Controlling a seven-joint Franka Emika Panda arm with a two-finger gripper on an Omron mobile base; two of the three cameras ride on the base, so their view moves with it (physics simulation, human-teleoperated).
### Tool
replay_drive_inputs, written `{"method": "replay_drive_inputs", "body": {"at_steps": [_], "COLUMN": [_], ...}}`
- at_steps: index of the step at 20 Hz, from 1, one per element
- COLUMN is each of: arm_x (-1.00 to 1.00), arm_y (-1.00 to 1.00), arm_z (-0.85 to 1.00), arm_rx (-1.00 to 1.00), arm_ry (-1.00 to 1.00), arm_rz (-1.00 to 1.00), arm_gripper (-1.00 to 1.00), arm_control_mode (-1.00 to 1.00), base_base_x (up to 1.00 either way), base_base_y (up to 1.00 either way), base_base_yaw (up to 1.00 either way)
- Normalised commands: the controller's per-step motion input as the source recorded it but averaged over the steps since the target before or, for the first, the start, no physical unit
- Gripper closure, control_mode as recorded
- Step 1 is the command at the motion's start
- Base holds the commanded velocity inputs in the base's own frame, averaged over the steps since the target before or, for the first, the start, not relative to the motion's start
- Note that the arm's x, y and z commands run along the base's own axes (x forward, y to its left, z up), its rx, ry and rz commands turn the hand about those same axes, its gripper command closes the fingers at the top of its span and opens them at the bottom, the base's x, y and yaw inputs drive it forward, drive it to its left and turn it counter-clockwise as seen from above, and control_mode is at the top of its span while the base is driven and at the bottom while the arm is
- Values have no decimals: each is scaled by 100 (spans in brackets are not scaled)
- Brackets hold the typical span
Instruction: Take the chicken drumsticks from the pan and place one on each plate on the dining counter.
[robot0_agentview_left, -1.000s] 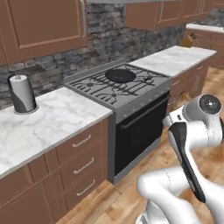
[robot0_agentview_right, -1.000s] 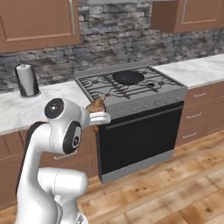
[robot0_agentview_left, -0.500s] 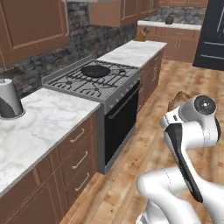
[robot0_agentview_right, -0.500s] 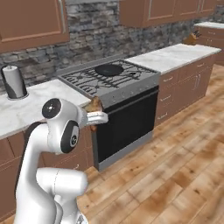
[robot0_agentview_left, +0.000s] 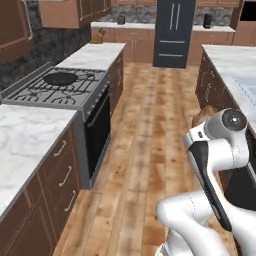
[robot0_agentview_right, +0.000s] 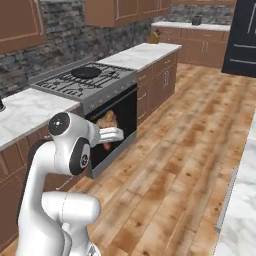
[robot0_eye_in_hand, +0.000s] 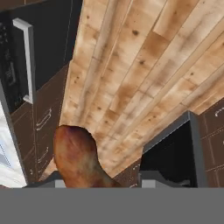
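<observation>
**Drumstick carried over the wooden floor, away from the stove**

While the white arm is folded close over its base, the two-finger gripper (robot0_agentview_right: 111, 134) sits above the plank wooden floor (robot0_agentview_right: 190, 145), out in the aisle in front of the black oven door (robot0_agentview_right: 112, 127). A lumpy golden-brown chicken drumstick (robot0_eye_in_hand: 78, 159) is lodged between the two dark finger tips in the hand view, its rounded end rising well past them; the jaws are narrowed onto the meat and hold it. From the right base view the same piece shows as a small orange-brown lump just above the white hand, and from the left base view a brown bit of it (robot0_agentview_left: 202, 116) peeks out beside the arm's round joint.

On the stove (robot0_agentview_left: 55, 92), a round shallow black frying pan (robot0_agentview_left: 60, 78) rests on the far grates, well apart from the gripper. To the robot's right, the white grey-veined marble top of the dining counter (robot0_agentview_left: 227, 62) runs along the aisle, and a tall dark refrigerator (robot0_agentview_left: 173, 32) stands at the end of the room.
</observation>
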Motion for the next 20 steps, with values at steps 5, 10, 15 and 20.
{"method": "replay_drive_inputs", "body": {"at_steps": [5,10,15,20], "arm_x": [0,0,0,0], "arm_y": [0,0,0,0], "arm_z": [0,0,0,0], "arm_rx": [0,0,0,0], "arm_ry": [0,0,0,0], "arm_rz": [0,0,0,0], "arm_gripper": [100,100,100,100], "arm_control_mode": [100,100,100,100], "base_base_x": [-100,-100,-100,-81], "base_base_y": [3,3,3,-12], "base_base_yaw": [-46,-43,-39,-28]}}
